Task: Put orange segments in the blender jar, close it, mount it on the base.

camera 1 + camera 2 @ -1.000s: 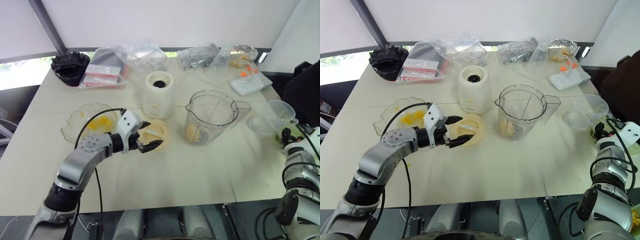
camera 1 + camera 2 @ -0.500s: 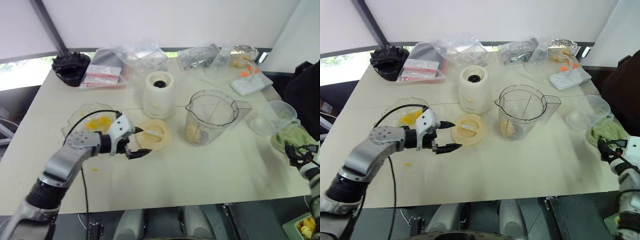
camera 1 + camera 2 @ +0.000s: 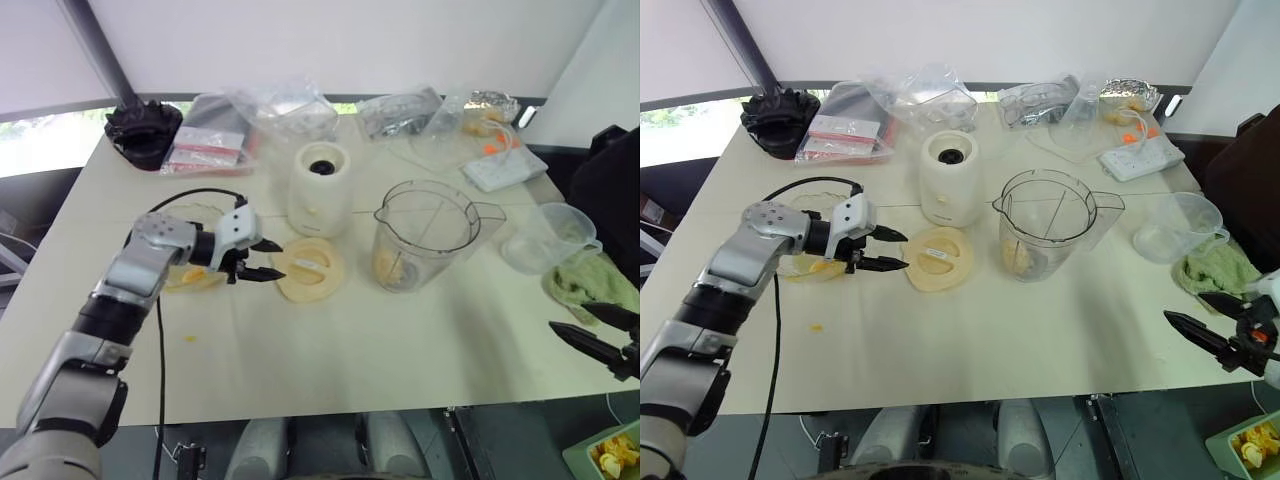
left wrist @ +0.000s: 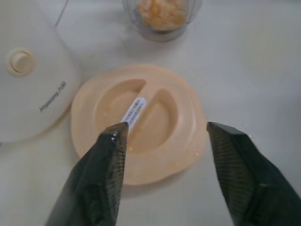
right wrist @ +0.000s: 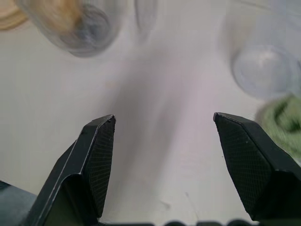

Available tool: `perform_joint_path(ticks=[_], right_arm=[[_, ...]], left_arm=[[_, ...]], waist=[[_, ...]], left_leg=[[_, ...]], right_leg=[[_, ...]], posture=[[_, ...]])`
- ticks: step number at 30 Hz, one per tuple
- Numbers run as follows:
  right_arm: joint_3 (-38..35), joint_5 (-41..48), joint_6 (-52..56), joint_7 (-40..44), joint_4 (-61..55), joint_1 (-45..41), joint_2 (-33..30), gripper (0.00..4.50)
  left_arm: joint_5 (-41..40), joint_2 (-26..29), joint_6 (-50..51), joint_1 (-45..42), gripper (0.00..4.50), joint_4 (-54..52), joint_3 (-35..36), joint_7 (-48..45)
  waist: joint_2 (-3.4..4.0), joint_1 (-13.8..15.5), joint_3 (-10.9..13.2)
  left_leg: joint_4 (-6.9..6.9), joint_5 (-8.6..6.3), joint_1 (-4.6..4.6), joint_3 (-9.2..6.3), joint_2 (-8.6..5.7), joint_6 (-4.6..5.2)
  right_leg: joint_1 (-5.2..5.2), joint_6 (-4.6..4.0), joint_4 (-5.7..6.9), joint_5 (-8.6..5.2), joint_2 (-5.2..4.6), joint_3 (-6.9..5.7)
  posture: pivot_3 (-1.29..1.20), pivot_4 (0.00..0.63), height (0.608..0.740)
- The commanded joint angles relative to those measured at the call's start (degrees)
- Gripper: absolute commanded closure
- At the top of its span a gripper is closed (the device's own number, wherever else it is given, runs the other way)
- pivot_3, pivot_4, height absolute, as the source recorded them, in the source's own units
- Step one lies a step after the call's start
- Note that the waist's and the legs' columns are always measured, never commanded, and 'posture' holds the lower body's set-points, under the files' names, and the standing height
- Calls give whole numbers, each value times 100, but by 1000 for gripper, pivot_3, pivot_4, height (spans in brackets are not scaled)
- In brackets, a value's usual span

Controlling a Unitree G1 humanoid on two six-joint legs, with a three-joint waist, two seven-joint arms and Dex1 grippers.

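The left tool (image 3: 880, 250) sits at centre left of the frame, fingers spread and holding nothing, its tips just beside the left edge of the flat cream lid (image 3: 938, 259) without clearly touching it. In the left wrist view the two fingers (image 4: 106, 179) frame the lid (image 4: 141, 122), which lies flat on the bench (image 3: 970, 340) with a white label on its central ridge. Behind the left tool, a shallow glass dish (image 3: 805, 265) holds orange segments (image 3: 820, 267), partly hidden by the arm; one loose yellow piece (image 3: 816, 327) lies on the bench below it.

At upper centre the base (image 3: 949, 178) stands upright, cream-white, its dark socket facing up, just above the lid. To its right, the blender jar (image 3: 1048, 235) stands upright on the bench, apart from the base, open at the top, with orange segments (image 3: 1015, 255) showing through its clear wall near the bottom.

Plastic bags (image 3: 920, 100) and a black toothed part (image 3: 778, 108) line the upper edge. At the right are a clear cup (image 3: 1185, 215) and a green cloth (image 3: 1212, 272).

The right tool (image 3: 1205, 325) hangs at the lower right edge of the bench, fingers spread wide and empty, well apart from the jar.
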Motion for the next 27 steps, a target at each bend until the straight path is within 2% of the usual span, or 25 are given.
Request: perform_joint_path(ticks=[1, 6, 12, 18, 27], right_arm=[[-219, 475, 379, -317, -984, 10, 269, 1006], [-740, 1618, 880, -826, -2136, 53, 521, 1006], [-1106, 1958, 991, -1119, -2487, 401, 698, 1006], [-1490, 2421, 861, -1490, -2997, 962, 988, 1006], [-1746, 2774, 417, -2099, -3417, 1629, 1264, 1006]], left_arm=[[296, -18, -663, -272, 1830, 608, -93, -365], [820, -413, -1640, -991, 1830, 2205, -296, -508], [1583, -1176, -2773, -1783, 1830, 4100, -475, -29], [1930, -1630, -3175, -2154, 1830, 4862, -419, 203], [2368, -1942, -3325, -2487, 1830, 5332, -385, 595]], waist=[[0, -5, 0], [1, 57, -1], [-23, 161, -1], [-37, 240, 4], [-42, 256, 4]], left_leg=[[-2, 0, -2, -2, 0, 0], [0, 0, -53, -12, 0, 2], [48, -2, -96, -7, -11, 4], [59, -4, -96, -8, -6, 8], [68, -5, -97, -7, -2, 9]], right_leg=[[-3, -2, 0, 2, 0, -1], [-52, 17, 10, 14, 2, -9], [-72, 22, 15, 22, -4, -10], [-73, 26, 20, 25, -1, -12], [-70, 29, 21, 27, 0, -12]], posture=[[0, 150, 740], [0, 150, 740], [0, 150, 740], [0, 150, 740], [0, 150, 740]])
